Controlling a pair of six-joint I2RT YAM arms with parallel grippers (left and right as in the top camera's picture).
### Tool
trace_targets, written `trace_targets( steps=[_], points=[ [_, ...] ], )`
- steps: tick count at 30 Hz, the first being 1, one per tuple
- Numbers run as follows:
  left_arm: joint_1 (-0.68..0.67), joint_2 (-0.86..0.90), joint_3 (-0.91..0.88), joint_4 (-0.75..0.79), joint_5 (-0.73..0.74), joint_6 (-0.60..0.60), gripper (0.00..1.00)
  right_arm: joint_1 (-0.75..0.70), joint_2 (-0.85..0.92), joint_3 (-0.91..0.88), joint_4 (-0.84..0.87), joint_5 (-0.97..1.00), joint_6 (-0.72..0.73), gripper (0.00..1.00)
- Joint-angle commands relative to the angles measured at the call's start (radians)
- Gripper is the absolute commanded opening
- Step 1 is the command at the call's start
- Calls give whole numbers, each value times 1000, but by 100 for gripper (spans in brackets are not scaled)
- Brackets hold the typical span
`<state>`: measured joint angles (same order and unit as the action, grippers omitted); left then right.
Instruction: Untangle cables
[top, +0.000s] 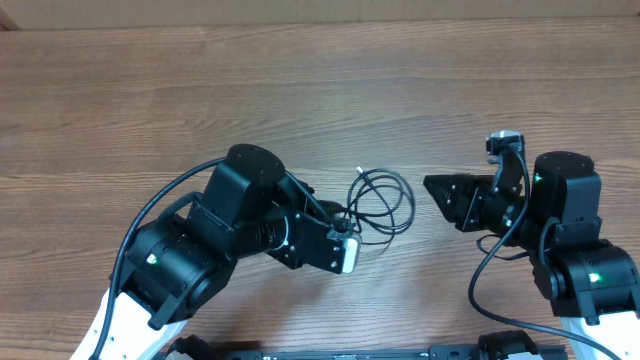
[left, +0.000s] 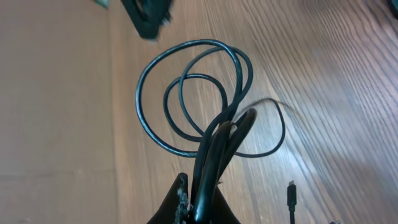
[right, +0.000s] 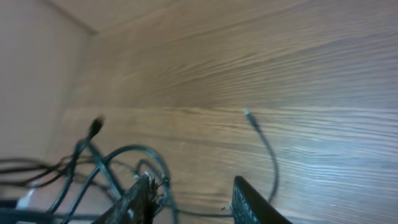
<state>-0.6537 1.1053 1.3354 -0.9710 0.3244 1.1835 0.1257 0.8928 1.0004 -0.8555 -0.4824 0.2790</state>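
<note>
The cables (top: 385, 203) are thin black cords held up in overlapping loops above the wooden table, just right of my left gripper (top: 346, 228). In the left wrist view the left gripper (left: 203, 200) is shut on a bunched stretch of the cables (left: 186, 93), and the loops fan out ahead of it. A small plug (left: 291, 190) lies on the wood to the right. My right gripper (top: 437, 195) points left, a short way right of the loops. In its own view the right gripper (right: 193, 194) stands open with nothing between its fingers. The cables (right: 115, 160) lie to its left, and one thin cable end (right: 249, 114) trails ahead.
The wooden table (top: 300, 90) stretches bare toward the back and left. The right arm's own thicker black cable (top: 480, 270) hangs by its base. The right gripper's tip (left: 146, 18) shows at the top of the left wrist view.
</note>
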Motion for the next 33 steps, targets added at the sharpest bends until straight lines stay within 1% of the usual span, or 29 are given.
trace_targets(
  steps=[1, 4, 10, 13, 18, 19, 21, 23, 25, 29, 30, 33],
  points=[
    [5, -7, 23, 32, 101, 24, 4, -3, -9, 35, -3, -125, -27, 38],
    [5, -7, 23, 42, 177, 24, 4, -3, -9, 35, -44, -142, -27, 38],
    [5, -6, 23, 105, 381, 24, 4, -3, -9, 35, -182, -140, -27, 38],
    [5, -7, 23, 137, 418, 9, 4, -3, -9, 35, -229, -129, -63, 37],
    [5, -9, 23, 164, 421, -67, 4, -3, -9, 35, -278, 3, -66, 36],
    [5, -9, 23, 164, 405, -79, 4, -3, -9, 35, -285, 40, -55, 34],
    [5, -13, 23, 171, 351, -127, 4, -3, -9, 35, -298, 125, -3, 34],
    [5, -21, 23, 190, 262, -201, 4, -3, -9, 35, -312, 217, 58, 34],
    [5, -25, 23, 220, 172, -285, 4, -3, -9, 35, -315, 269, 100, 34],
    [5, -26, 23, 262, -9, -419, 4, -3, -9, 35, -293, 319, 174, 35],
    [5, -26, 23, 265, -46, -446, 4, -3, -9, 35, -281, 318, 188, 37],
    [5, -26, 23, 265, -123, -502, 4, -3, -9, 35, -248, 317, 229, 40]
  ],
)
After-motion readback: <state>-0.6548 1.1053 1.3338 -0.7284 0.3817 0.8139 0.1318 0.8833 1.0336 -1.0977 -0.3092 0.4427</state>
